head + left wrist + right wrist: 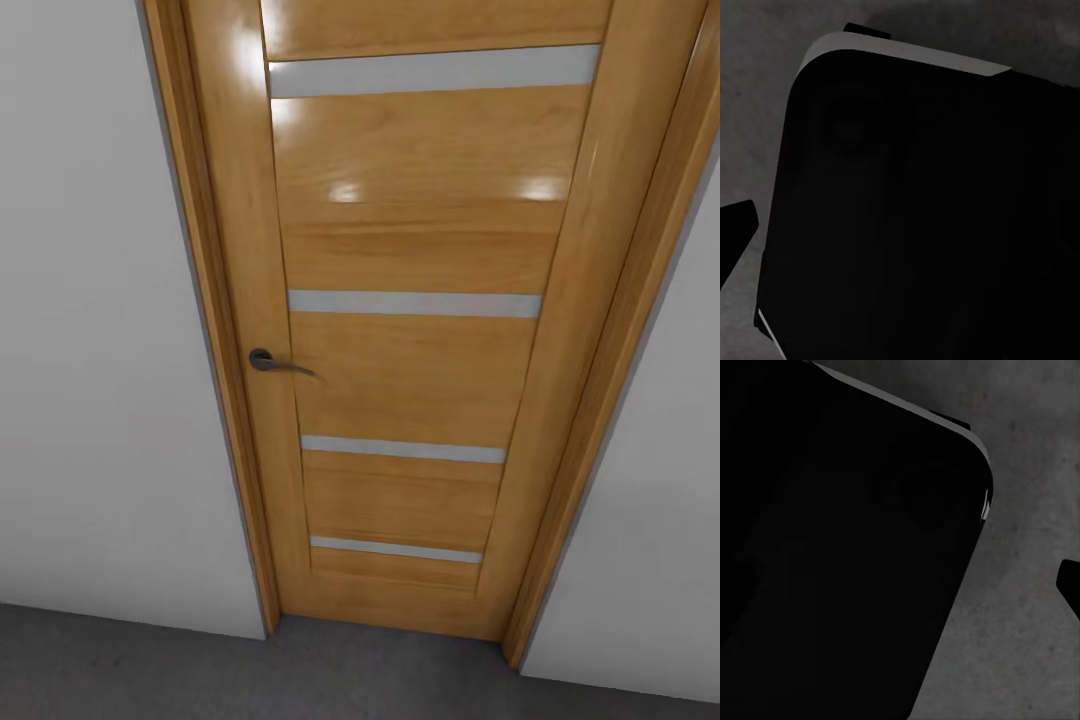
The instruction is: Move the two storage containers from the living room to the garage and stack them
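The two storage containers are out of view. In the head view I face a shut wooden door [420, 330] with pale horizontal slats and a dark lever handle [268, 361], set in white walls. Dark grey concrete floor [140, 670] runs along its foot, as in the garage. In the left wrist view one black fingertip [735, 232] of my left gripper pokes in beside my black base [922, 217]. The right wrist view has a black fingertip [1071, 585] of my right gripper at the picture's edge, above the same concrete floor [1020, 660]. Nothing is seen held.
White wall [90, 350] flanks the door on the left and more white wall [650, 500] on the right. The wooden door frame [215, 330] stands close ahead. My black base [840, 555] sits on rough grey concrete.
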You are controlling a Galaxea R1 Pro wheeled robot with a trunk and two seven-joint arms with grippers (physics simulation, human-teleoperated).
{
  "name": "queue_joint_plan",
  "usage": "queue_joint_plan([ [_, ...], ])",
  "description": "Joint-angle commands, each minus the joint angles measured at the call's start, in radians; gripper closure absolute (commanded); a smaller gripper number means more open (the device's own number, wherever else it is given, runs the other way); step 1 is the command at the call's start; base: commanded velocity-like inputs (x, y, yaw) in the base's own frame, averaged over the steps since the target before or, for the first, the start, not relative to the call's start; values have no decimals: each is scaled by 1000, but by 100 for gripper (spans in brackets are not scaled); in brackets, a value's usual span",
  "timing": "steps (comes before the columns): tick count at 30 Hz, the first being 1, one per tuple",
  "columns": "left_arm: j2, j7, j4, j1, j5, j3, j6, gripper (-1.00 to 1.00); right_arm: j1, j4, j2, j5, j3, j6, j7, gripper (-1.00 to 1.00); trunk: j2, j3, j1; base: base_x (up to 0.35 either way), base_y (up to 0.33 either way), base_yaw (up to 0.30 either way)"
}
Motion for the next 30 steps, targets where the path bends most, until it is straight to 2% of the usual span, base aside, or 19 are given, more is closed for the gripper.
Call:
queue_joint_plan([
  [1,0,1,0,0,3,3,-2,-100,0,1,0,2,1,-4,1,-100,0,-1,0,0,0,0],
  [20,0,1,0,0,3,4,-2,-100,0,1,0,-8,-4,-14,1,-100,0,-1,0,0,0,0],
  [24,0,1,0,0,5,4,-2,-100,-1,-15,-1,-4,-6,1,-21,-100,0,-1,0,0,0,0],
  [27,0,1,0,0,5,5,-2,-100,-8,-128,-26,-5,-10,59,-34,-100,0,-1,0,0,0,0],
  [29,0,1,0,0,5,5,-2,-100,-9,-244,-42,-5,-11,162,-31,-100,0,-1,0,0,0,0],
  [30,0,1,0,0,5,5,-2,-100,-9,-333,-50,-6,-12,224,-30,-100,0,-1,0,0,0,0],
])
